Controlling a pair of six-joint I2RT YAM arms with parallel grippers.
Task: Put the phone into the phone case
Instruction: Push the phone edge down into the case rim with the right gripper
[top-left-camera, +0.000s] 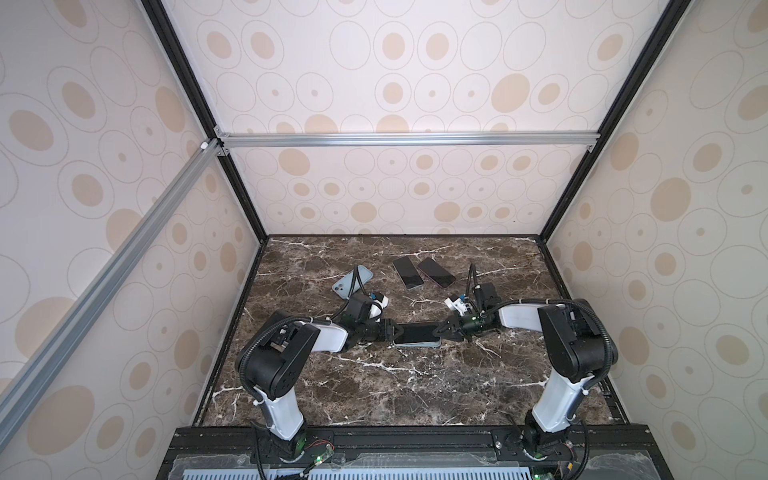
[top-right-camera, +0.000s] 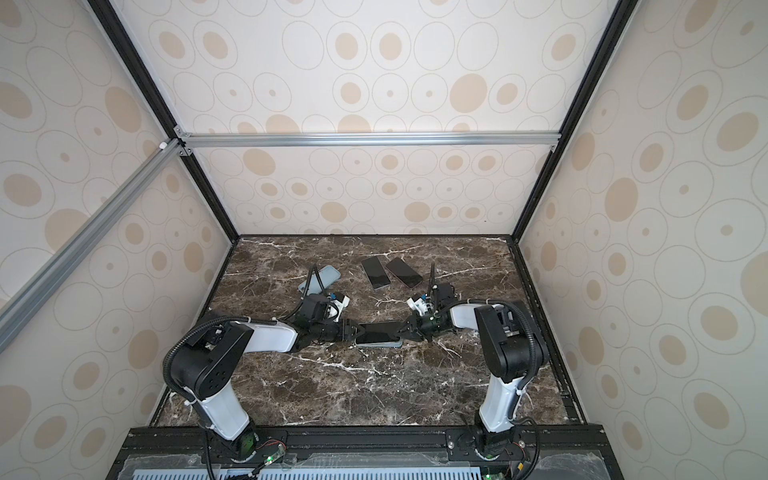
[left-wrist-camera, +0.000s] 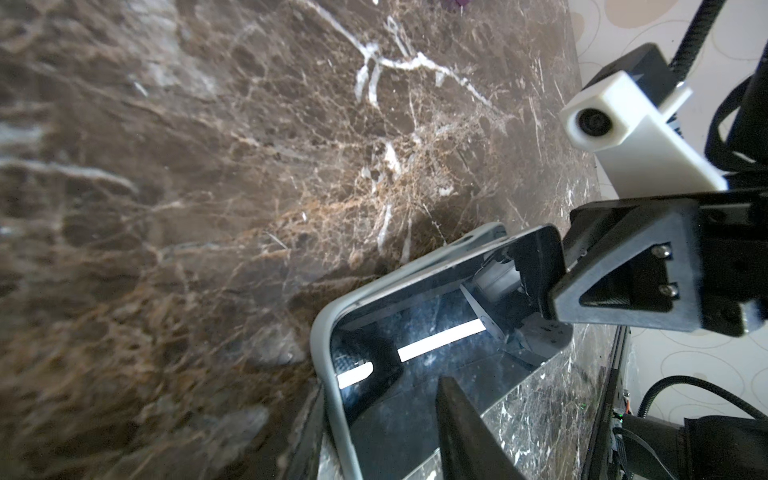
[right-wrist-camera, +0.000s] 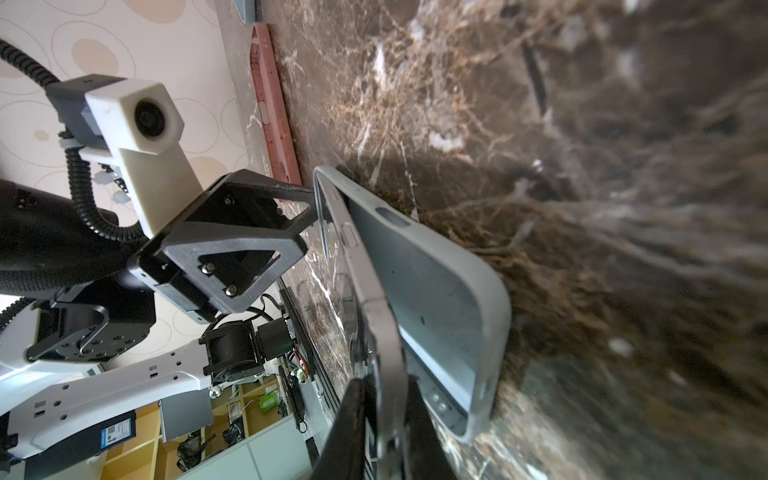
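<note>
The dark-screened phone (top-left-camera: 415, 331) lies over the grey-blue phone case (top-left-camera: 415, 344) mid-table in both top views. My left gripper (top-left-camera: 395, 330) is closing on their left end, with one finger (left-wrist-camera: 465, 436) on the glass and the other under the case rim (left-wrist-camera: 328, 332). At that end the phone (left-wrist-camera: 415, 374) sits inside the case. My right gripper (top-left-camera: 440, 328) is shut on the phone's other end (right-wrist-camera: 382, 324), with a finger on each face. That end is lifted clear of the case floor (right-wrist-camera: 436, 282).
A light blue phone (top-left-camera: 352, 281) lies back left, close behind my left wrist. Two more phones (top-left-camera: 408, 272) (top-left-camera: 436, 272) lie side by side at the back centre; a separate pink object shows in the right wrist view. Marble table (top-left-camera: 374, 386).
</note>
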